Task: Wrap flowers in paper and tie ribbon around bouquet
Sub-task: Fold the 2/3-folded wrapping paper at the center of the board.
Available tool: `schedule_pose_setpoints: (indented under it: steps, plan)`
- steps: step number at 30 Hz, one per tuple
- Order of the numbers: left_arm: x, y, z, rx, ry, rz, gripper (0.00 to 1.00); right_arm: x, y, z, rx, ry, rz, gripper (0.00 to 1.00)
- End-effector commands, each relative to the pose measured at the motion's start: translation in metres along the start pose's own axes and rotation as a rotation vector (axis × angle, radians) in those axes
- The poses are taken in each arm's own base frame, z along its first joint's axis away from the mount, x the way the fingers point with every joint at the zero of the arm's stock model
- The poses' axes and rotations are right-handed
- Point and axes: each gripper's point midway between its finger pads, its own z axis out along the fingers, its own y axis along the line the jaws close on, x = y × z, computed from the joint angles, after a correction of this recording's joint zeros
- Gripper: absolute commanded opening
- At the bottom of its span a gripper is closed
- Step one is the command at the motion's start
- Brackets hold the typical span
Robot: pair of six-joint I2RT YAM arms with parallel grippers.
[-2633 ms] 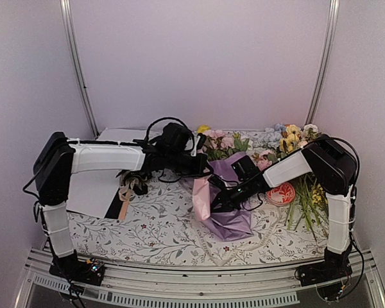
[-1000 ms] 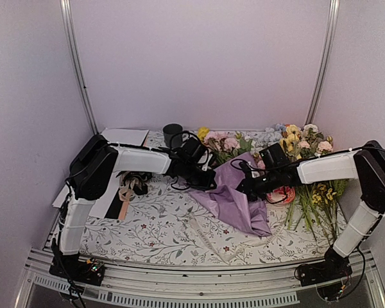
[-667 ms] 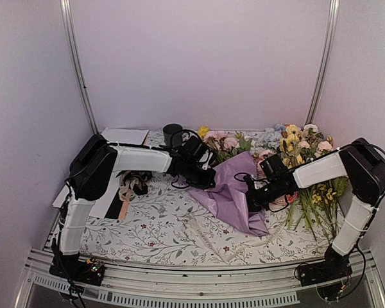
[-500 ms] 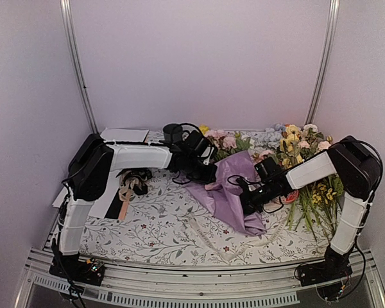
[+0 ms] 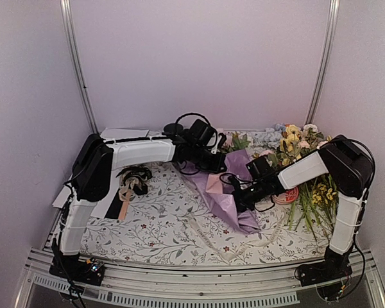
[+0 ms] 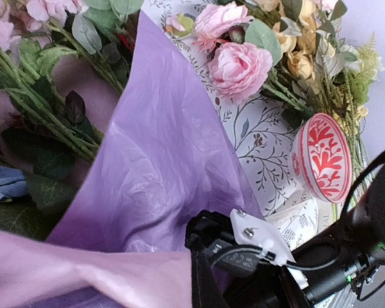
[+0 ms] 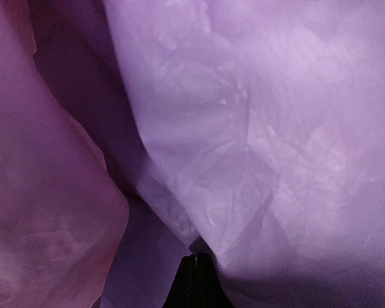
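Right gripper (image 7: 196, 262) jaws pinched on a paper (image 7: 256, 128) fold — lilac sheet all round them, left gripper (image 5: 217, 165) jaws together at its edge, hold unclear.

**Legend.** No text, label, brand, number or sign can be read in any view. The red-and-white bowl (image 6: 321, 157), just right of the paper (image 6: 154, 167), bears only scroll ornament. The cloth (image 5: 160, 224) under the paper shows only a printed vine-and-flower pattern.
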Motion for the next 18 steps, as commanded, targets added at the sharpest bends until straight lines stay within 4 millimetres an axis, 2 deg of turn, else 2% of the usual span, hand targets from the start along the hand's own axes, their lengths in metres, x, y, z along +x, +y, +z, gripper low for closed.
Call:
schedule_pose_setpoints:
  steps: [1,8,11,13,16,17,18]
  plan:
    - [0.024,0.019,0.027,0.018,0.063,-0.049,0.0,0.006,0.004,-0.001,0.027,-0.019,0.015,0.0]
    - [0.051,0.041,0.055,-0.008,0.129,-0.07,0.0,-0.005,0.025,-0.033,0.065,-0.122,-0.003,0.0]
    - [0.064,0.052,0.061,-0.037,0.16,-0.072,0.0,-0.013,0.032,-0.061,0.137,-0.198,-0.024,0.02]
    - [0.067,0.055,0.061,-0.047,0.163,-0.069,0.0,-0.021,0.031,-0.087,0.206,-0.266,-0.036,0.06]
    - [0.067,0.057,0.061,-0.059,0.157,-0.06,0.0,-0.028,0.026,-0.12,0.309,-0.336,-0.07,0.15]
    - [0.066,0.057,0.061,-0.061,0.156,-0.058,0.0,-0.029,0.029,-0.128,0.328,-0.344,-0.105,0.21]
    - [0.066,0.057,0.061,-0.061,0.156,-0.056,0.0,-0.029,0.039,-0.132,0.312,-0.34,-0.137,0.33]
